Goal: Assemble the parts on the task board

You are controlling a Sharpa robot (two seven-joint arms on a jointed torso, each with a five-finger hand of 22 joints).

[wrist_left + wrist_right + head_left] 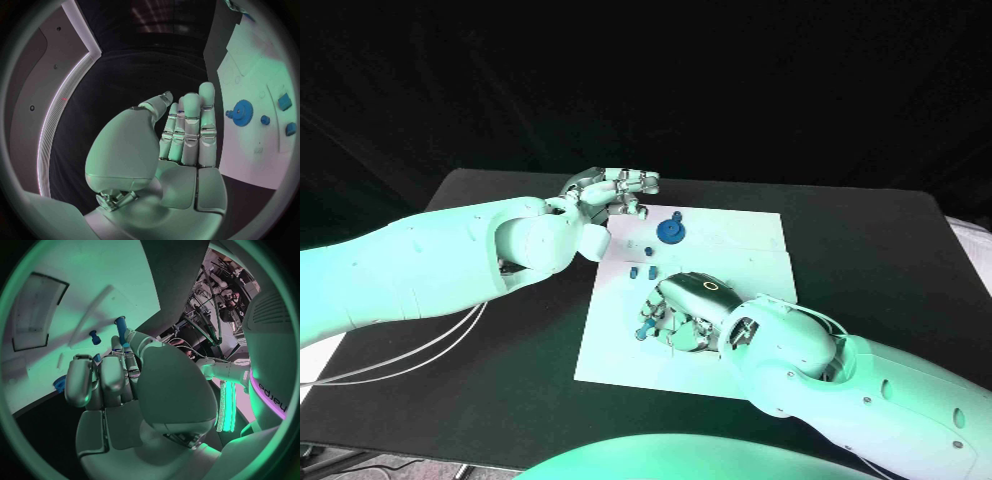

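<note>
Task board, a white plate, lies at the middle of the black worktop, its long side running away from the robot. Blue parts on it, as counted from the head view: one gear near the far end, a round toothed disc with a small knob at its rim; three short pegs just nearer than the gear, two of them side by side; and a further small blue piece at the fingertips of the right hand (its shape is too hidden to tell). The left wrist view shows the gear with three smaller blue pieces beyond it, one of them a round knob.

Left hand hovers over the far left corner of the board, beside the gear and apart from it. Its fingers lie straight and close together, the thumb alongside, and nothing is held.

Right hand lies palm down over the near middle of the board, fingers reaching toward the board's left edge. In the right wrist view a blue peg is at the fingertips, with a second peg a little apart on the white surface. This hand most likely grips the peg at its fingertips.
</note>
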